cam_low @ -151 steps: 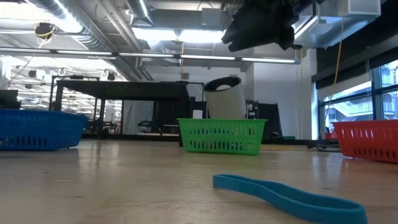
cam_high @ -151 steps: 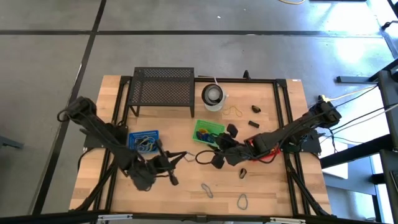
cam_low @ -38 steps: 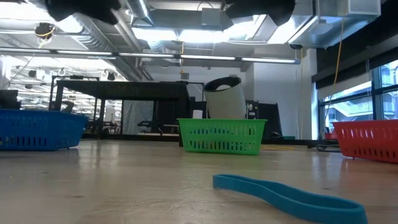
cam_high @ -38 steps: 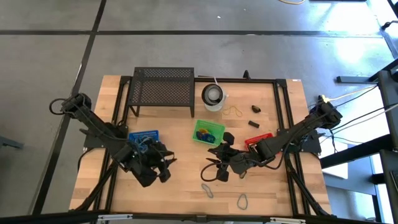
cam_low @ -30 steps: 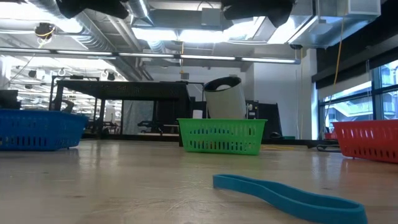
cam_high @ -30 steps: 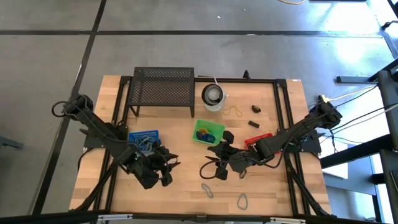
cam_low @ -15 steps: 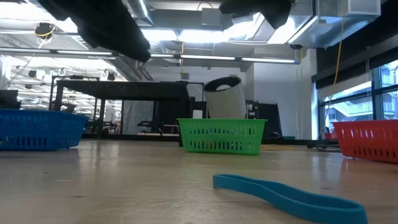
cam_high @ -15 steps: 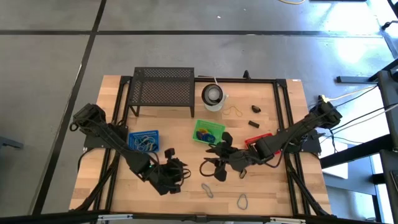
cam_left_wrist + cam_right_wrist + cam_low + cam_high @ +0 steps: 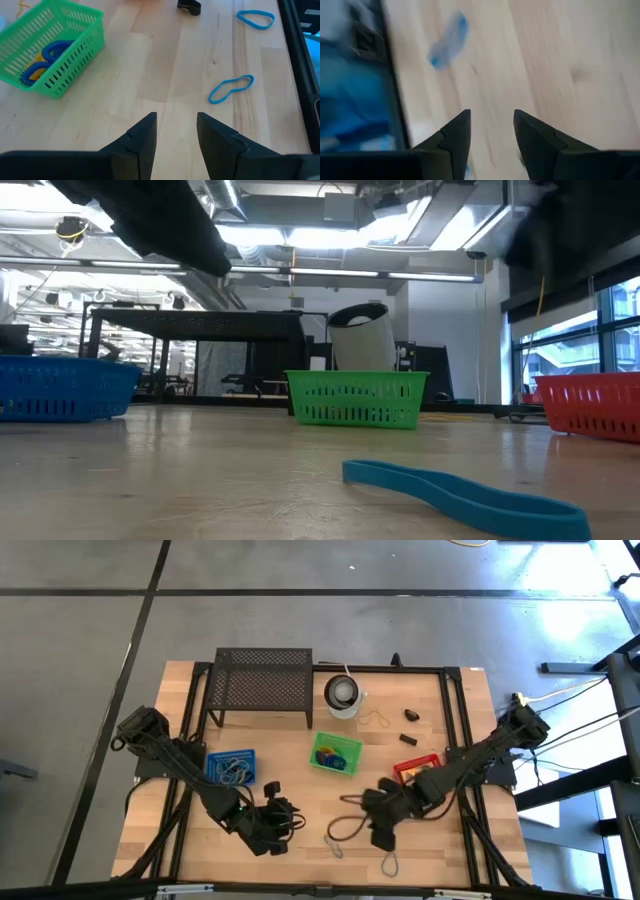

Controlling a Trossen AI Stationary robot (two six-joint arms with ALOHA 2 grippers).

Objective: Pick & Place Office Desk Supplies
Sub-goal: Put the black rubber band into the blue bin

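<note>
Bright ceiling lights glare; the right wrist view seems motion-blurred.

Right claw has swung down toward the table's front edge — left claw too.

Grey concrete floor, ceiling strip lights, tall windows

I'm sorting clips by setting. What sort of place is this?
Likely a robotics lab or industrial workshop. A wooden table on a black frame stands on bare concrete with floor lines; the low view shows exposed ceiling ducts and strip lights, and sorting baskets such as the green basket.
</note>
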